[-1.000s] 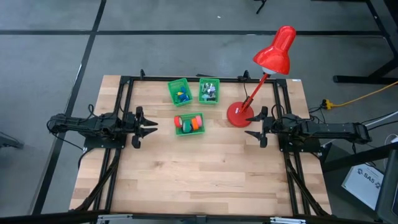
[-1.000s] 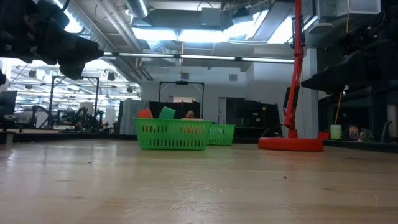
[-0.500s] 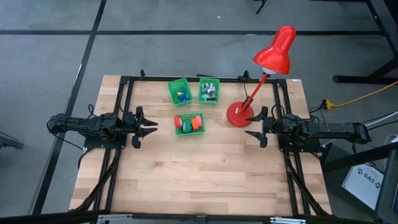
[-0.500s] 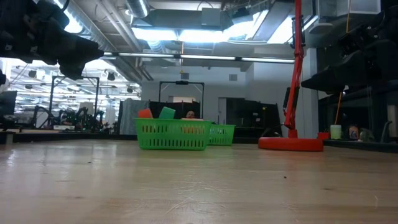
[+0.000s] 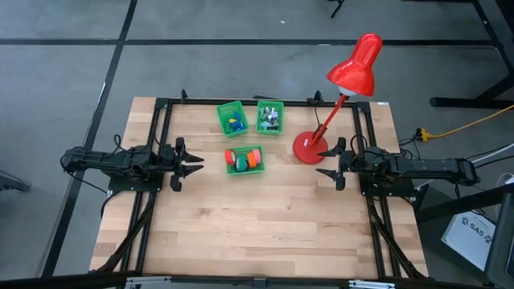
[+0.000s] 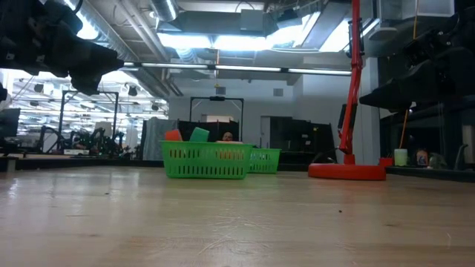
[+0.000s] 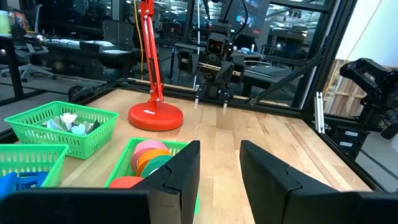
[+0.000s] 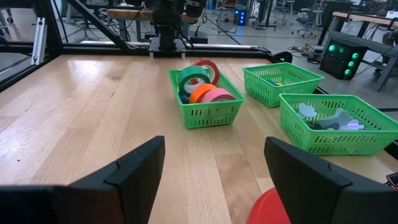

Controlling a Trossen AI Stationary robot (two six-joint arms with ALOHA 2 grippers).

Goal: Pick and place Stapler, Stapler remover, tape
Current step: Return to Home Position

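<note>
Reading first: the only lettering on show is on a white box [image 5: 472, 233] on the floor behind the right arm. It looks like "SAS", too small to be sure.

Both arms are well above the wooden table [image 5: 265, 225], facing each other. The left gripper [image 5: 195, 164] is released, fingers spread and holding nothing. The right gripper [image 5: 323, 163] is the same, wide apart and empty.

Between them sits the front green basket [image 5: 243, 170], just ahead of the left gripper and farther from the right one. The tape [image 5: 243, 159] is inside it. The right wrist view shows the rolls best: red and green standing on edge, orange and pink leaning in front of them, all packed together.

Off to the side of the right gripper, very near its fingers, is the round base of the red lamp [image 5: 307, 148], with its stem slanting up to the shade beyond the table edge.

Past the tape basket, two more green baskets stand side by side. The left-hand basket [image 5: 232, 118] holds the small blue staplers [image 5: 234, 124], with a bit of green and yellow among them. The right-hand basket [image 5: 270, 116] holds the pale grey-teal staple removers [image 5: 271, 120], heaped loosely.
</note>
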